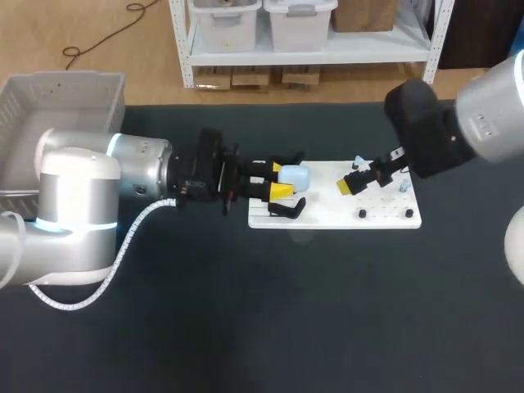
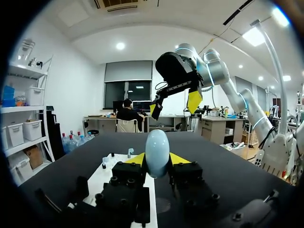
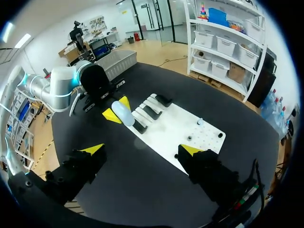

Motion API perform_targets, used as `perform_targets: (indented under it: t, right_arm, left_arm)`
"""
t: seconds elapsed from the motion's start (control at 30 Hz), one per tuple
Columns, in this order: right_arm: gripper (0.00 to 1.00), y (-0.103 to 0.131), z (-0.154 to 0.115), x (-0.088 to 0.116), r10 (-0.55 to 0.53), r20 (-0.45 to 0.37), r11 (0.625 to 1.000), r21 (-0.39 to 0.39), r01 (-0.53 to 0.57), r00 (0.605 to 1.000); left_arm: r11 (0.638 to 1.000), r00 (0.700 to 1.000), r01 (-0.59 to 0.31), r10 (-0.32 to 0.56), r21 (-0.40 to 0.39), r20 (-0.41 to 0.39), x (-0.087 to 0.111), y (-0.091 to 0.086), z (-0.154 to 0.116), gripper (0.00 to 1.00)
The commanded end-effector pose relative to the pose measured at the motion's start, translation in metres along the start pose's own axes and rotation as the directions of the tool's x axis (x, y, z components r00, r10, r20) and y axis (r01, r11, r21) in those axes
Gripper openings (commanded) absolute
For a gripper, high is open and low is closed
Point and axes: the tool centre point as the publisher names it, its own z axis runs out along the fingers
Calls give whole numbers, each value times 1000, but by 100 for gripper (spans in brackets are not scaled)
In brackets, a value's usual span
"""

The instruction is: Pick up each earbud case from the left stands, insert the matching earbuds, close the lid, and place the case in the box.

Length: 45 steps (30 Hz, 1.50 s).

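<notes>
The left fingers (image 1: 281,191) clench the pale blue egg-shaped earbud case (image 1: 296,177) over the white flat board (image 1: 327,214)'s stand end, seemingly presenting it for loading, while the right fingers (image 1: 344,187) hang spread above its peg end.

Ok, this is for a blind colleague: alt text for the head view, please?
The left gripper clamps a pale blue earbud case at the left end of a white board. The right gripper hangs open over the board's right half; a grey box sits at the far left.
</notes>
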Motion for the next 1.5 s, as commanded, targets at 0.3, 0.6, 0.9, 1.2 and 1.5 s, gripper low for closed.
perform_targets:
  t: [0.3,0.6,0.9,1.2,1.5]
  right_arm:
    - [100,23,20,-5,24,-42,1000,-2,-24,999]
    - [100,29,35,-13,54,-84,998,-38,-57,995]
    - [100,30,48,-18,63,-107,996,-52,-69,992]
    - [100,26,60,-23,70,-127,996,-45,-76,989]
    - [100,20,67,-24,76,-142,996,-39,-83,987]
  left_arm:
    - [1000,1000,-18,18,-6,2,2,-1,0,0]
    - [1000,1000,-18,18,-6,2,2,-1,0,0]
    - [1000,1000,-18,18,-6,2,2,-1,0,0]
    - [1000,1000,-18,18,-6,2,2,-1,0,0]
    - [1000,1000,-18,18,-6,2,2,-1,0,0]
